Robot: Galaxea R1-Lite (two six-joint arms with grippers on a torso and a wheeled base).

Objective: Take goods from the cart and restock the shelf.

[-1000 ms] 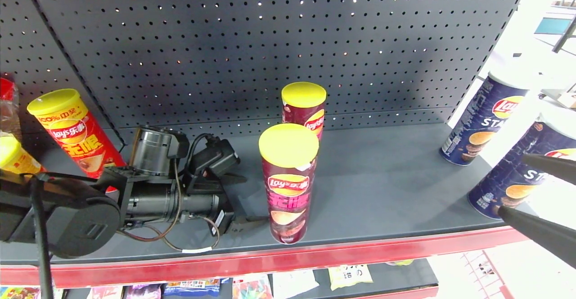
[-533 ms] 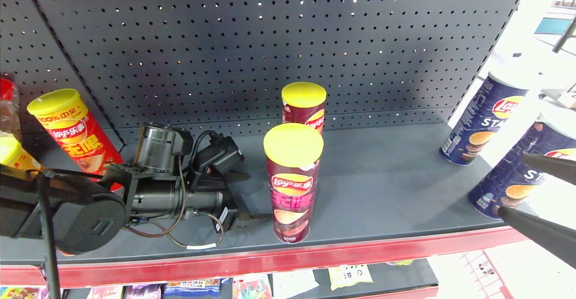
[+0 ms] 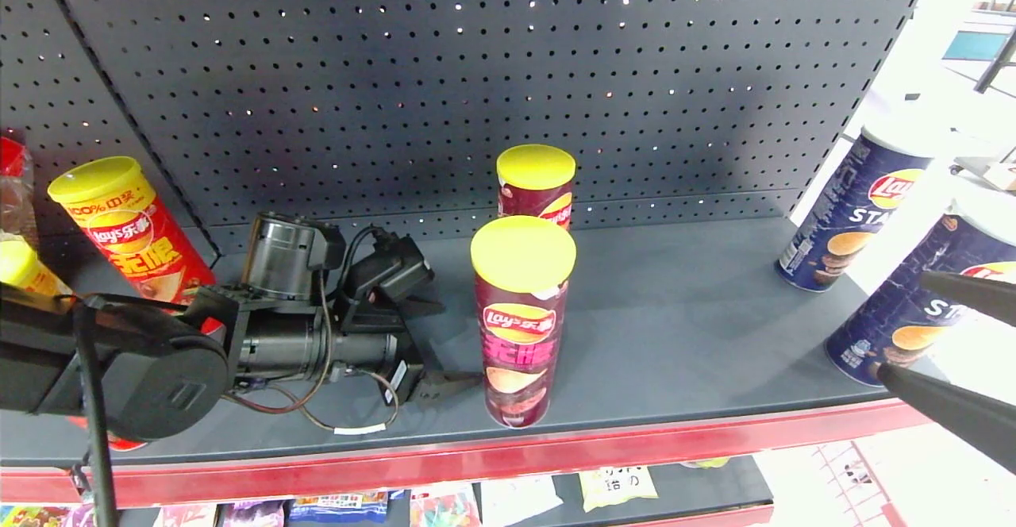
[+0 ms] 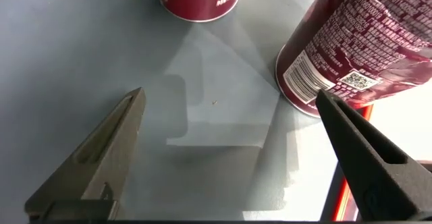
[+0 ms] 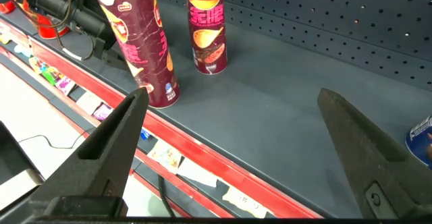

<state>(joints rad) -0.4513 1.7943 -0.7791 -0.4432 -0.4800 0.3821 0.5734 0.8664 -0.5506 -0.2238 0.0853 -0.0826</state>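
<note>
Starting at the left end of the shelf (image 3: 675, 328), a red can (image 3: 131, 229) with a yellow plastic lid is seen close to the back. Right of it the left gripper (image 4: 229, 96) is held low over the deck. Its dark, tapered fingers (image 4: 101, 156) are spread wide, with nothing between them. One fingertip lies just beside the base of the front maroon can (image 3: 520, 328); whether they touch cannot be told.

That can is placed upright near the front edge, about midway along the shelf. It is a tall, slim cylinder with a glossy dark maroon printed wrap, which carries a yellow and red badge, pink characters and pictures of chips. It is capped with a flat, round yellow plastic lid. In the left wrist view, white print and a small code square are seen low on its back.

A rear maroon can (image 3: 536, 186) of the same kind is set upright straight behind it, apart from it and close to the pegboard back panel (image 3: 476, 75). The panel is dark sheet metal pierced with regular rows of small holes. The deck is smooth matte grey, edged with a shiny red lip (image 3: 556, 451).

Toward the right end, two blue cans (image 3: 833, 217) (image 3: 905, 313) are lined up one behind the other. The right gripper (image 5: 233, 94) is held off the front right corner, its black pointed fingers likewise wide apart and empty.
</note>
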